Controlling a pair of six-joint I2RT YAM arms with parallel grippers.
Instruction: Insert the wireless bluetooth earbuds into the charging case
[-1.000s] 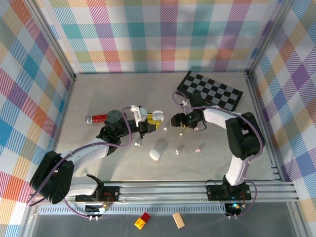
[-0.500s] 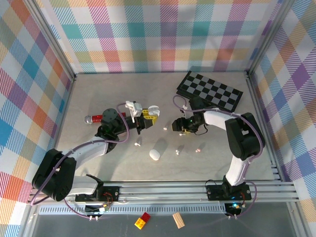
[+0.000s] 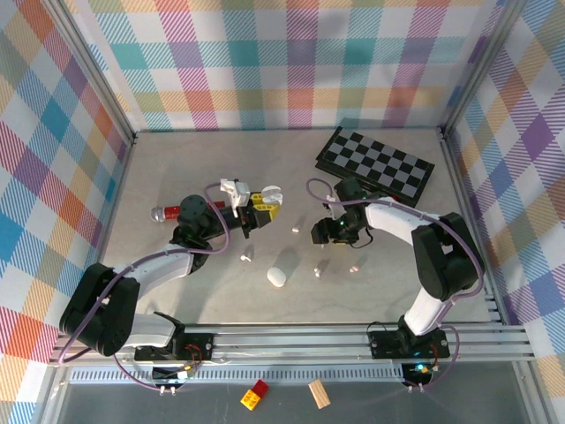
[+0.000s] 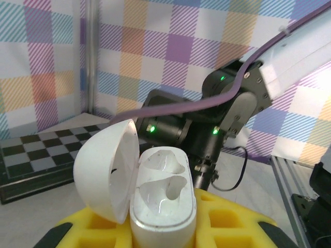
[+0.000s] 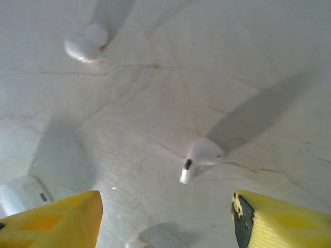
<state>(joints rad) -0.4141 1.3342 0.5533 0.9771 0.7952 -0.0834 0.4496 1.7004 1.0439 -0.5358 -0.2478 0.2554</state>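
We log the left claw (image 3: 263, 204) clamped on the charging case (image 4: 164, 204). The case is held upright off the worktop (image 5: 248, 62) with its lid (image 4: 106, 173) flipped back. Both wells are empty, and we read the pose as offering them to the other arm for loading.

The right claw (image 5: 166, 204) hangs low over the worktop. Its yellow fingers (image 5: 282, 217) are spread wide with nothing between them. They straddle one white earbud (image 5: 200, 156), which lies on its side. We judge it's lining up a pick. A second earbud (image 5: 84, 45) lies well apart from it.

From above, loose earbuds (image 3: 316, 272) are scattered between the arms. A closed white case (image 3: 277, 276) lies near them.

Surface: pale grey, stone-look, faint veins, flat and matte. Room: pastel plaid walls on three sides, with metal frame posts. A checkerboard (image 3: 375, 166) sits back right, and a red-and-silver cylinder (image 3: 172, 212) is beside the left arm. At the near edge we see a rail (image 3: 291, 340), with a red-yellow brick (image 3: 257, 395) and a wooden block (image 3: 318, 394) below it.
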